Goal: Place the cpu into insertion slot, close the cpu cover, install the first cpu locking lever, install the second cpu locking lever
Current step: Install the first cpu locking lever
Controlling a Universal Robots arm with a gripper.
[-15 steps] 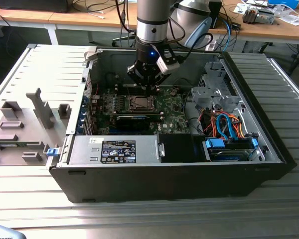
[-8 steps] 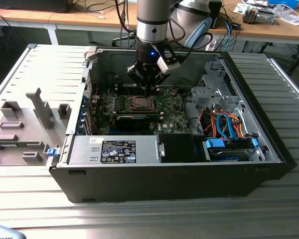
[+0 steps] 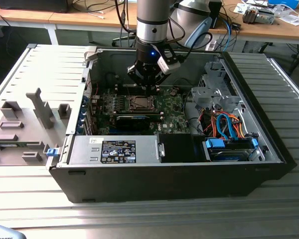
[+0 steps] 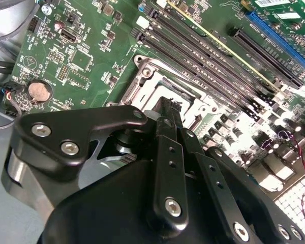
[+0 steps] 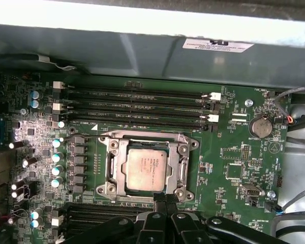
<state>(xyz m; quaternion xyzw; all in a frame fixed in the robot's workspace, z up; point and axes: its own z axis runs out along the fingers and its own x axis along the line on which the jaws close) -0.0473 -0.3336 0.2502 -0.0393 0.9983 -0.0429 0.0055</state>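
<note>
In the exterior view the arm comes down from the top centre of the frame into an open computer case (image 3: 269, 144) lying on a ribbed metal bench (image 3: 149, 219), and the pincer (image 3: 148, 89) hangs just above the green motherboard (image 3: 169, 112), over the socket near the frame's middle. In the first wrist view the cpu (image 5: 147, 170), a flat square chip with a silvery-grey top, lies seated in the insertion slot (image 5: 112, 165) at the centre of the frame, squarely inside the metal socket frame, with its top bare and nothing lying across it. The pincer (image 5: 165, 199) enters from the lower edge of that frame, its black fingers (image 5: 158, 203) pressed together with no gap between them, their tips at the lower edge of the socket frame just beside the cpu; whether they touch the metal there I cannot tell. In the second wrist view the pincer (image 4: 168, 109) fills the lower half, its fingers (image 4: 165, 147) again drawn tight together and holding nothing, the tips over the near rim of the socket. The memory slots (image 5: 137, 104) run in dark rows above the socket in the first wrist view, and a round coin battery (image 5: 261, 127) sits at the right of the board. A grey moulded tray (image 3: 25, 124) rests at the exterior view's left beside the case.
</note>
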